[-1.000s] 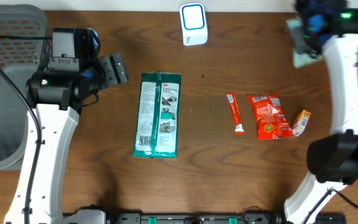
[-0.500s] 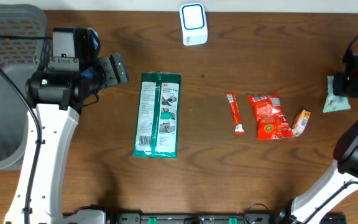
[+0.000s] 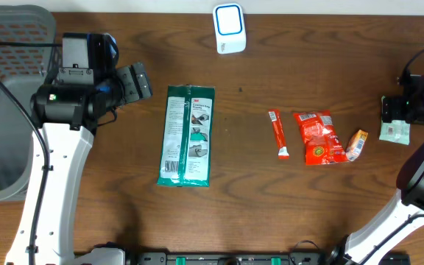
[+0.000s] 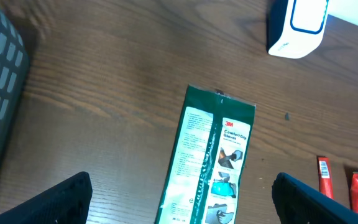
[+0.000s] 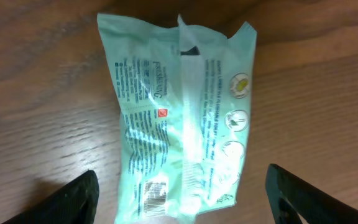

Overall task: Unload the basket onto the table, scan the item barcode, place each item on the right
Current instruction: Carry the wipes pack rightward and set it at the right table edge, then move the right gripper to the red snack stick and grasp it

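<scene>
Far right: pale green packet (image 3: 396,132) flat on table (image 3: 271,213); white scanner (image 3: 228,28) at far edge, well apart.

We see a wooden counter (image 3: 256,199) carrying a green glove pack (image 3: 188,135), white scanner (image 3: 229,29), red sachet (image 3: 277,133), red snack bag (image 3: 318,137), orange packet (image 3: 357,144) and mint-green pouch (image 5: 179,118).

Dark wood-grain table (image 3: 256,199)

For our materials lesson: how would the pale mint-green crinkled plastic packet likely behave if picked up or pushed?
The pale mint-green plastic packet looks floppy: its film is wrinkled and puckered. It is probably light, lying nearly flat. Its glossy sheen suggests it would slide on the wooden table, not roll.
</scene>
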`<state>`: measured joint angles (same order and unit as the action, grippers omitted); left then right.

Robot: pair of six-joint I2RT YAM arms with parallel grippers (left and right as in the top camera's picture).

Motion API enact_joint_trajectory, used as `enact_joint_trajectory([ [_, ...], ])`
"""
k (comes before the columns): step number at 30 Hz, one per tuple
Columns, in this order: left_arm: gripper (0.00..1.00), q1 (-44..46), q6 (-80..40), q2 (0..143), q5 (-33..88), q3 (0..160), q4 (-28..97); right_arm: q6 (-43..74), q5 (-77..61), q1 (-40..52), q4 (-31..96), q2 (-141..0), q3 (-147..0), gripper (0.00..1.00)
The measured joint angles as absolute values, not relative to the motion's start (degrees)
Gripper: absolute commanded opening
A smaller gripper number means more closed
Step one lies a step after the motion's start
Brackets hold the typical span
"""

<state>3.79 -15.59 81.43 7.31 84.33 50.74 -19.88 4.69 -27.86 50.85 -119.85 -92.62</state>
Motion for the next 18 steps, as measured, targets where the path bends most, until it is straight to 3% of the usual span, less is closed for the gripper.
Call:
enact_joint_trajectory([
  [4, 0.93, 3.79, -15.59, 81.43, 7.31, 84.33, 50.74, -17.58, 0.16, -27.86, 56.1, -119.83, -98.39, 0.78],
  [12, 0.93, 3.79, -15.59, 81.45, 7.31, 84.33, 50.76, -12.82, -30.06, -27.31, 70.11, -114.28, -105.86, 0.64],
  [18, 0.93, 3.79, -15.57, 81.43, 7.31, 84.33, 50.72, -10.81, -36.03, -20.99, 78.08, -112.92, -106.04, 0.55],
])
